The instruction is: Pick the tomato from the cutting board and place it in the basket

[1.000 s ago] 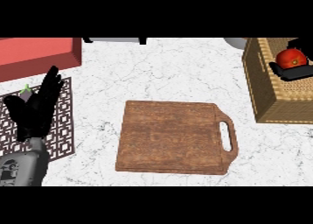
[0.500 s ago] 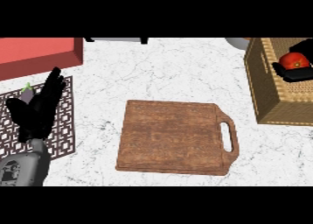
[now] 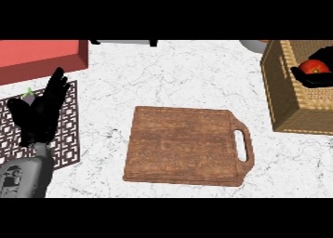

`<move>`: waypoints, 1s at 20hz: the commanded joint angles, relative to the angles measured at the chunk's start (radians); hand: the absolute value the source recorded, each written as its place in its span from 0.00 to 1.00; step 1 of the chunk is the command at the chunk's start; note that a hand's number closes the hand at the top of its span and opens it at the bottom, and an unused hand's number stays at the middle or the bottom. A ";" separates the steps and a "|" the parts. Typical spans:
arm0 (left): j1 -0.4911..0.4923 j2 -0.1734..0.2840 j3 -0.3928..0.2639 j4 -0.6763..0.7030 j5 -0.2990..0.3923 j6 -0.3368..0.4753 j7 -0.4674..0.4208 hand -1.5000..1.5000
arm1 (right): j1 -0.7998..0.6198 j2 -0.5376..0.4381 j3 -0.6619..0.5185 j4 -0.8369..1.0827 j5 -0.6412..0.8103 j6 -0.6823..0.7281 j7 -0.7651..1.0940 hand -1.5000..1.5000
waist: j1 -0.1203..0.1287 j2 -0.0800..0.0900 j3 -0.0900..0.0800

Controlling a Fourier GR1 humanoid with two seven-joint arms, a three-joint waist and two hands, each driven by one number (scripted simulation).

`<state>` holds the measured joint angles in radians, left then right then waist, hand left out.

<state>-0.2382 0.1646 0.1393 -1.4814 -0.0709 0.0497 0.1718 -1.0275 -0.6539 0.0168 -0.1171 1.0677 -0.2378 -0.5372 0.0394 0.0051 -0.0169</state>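
Our right hand (image 3: 320, 69), black fingers curled round the round red tomato (image 3: 314, 67), sits inside the woven wicker basket (image 3: 279, 95) at the right edge. The tomato is nearly round, so we cannot tell a long axis. On the white marble worktop (image 3: 169, 74) lies the brown wooden cutting board (image 3: 183, 145), handle toward the basket. Our left hand (image 3: 40, 111) rests open, fingers straight, over the patterned brown mat (image 3: 4, 135).

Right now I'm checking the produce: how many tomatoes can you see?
1. The tomato is inside the basket at the upper right, with the right robot hand curled round it. The cutting board holds none. The hand could hide something beneath it.
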 commanded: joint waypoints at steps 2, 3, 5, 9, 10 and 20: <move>-0.010 0.000 -0.002 0.003 -0.007 0.006 -0.004 0.50 | 0.014 0.032 0.006 0.039 0.015 0.013 0.117 1.00 | 0.001 0.011 0.019; 0.000 0.004 -0.003 -0.026 0.002 -0.002 0.035 0.50 | 0.023 0.016 -0.006 0.043 0.004 0.011 0.088 1.00 | 0.010 0.013 0.020; 0.016 -0.005 -0.007 0.021 -0.008 -0.004 -0.034 0.50 | 0.034 0.025 -0.053 0.025 -0.045 -0.004 0.071 0.00 | -0.006 0.010 0.019; 0.000 0.016 0.015 0.021 0.027 -0.034 -0.019 0.50 | 0.012 0.011 -0.175 0.007 -0.172 0.034 -0.035 0.00 | -0.007 0.012 0.020; 0.026 -0.013 -0.006 -0.013 -0.004 0.009 -0.002 0.50 | 0.035 0.003 -0.196 0.009 -0.194 0.039 -0.056 0.00 | -0.010 0.007 0.020; 0.029 -0.019 -0.005 0.032 -0.007 0.006 -0.055 0.50 | -0.056 -0.088 -0.415 0.022 -0.424 0.272 0.023 0.00 | -0.017 0.006 0.018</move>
<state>-0.2225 0.1603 0.1415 -1.4690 -0.0719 0.0510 0.1566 -1.0668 -0.7109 -0.3232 -0.1028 0.7231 -0.0293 -0.5503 0.0253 0.0080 -0.0019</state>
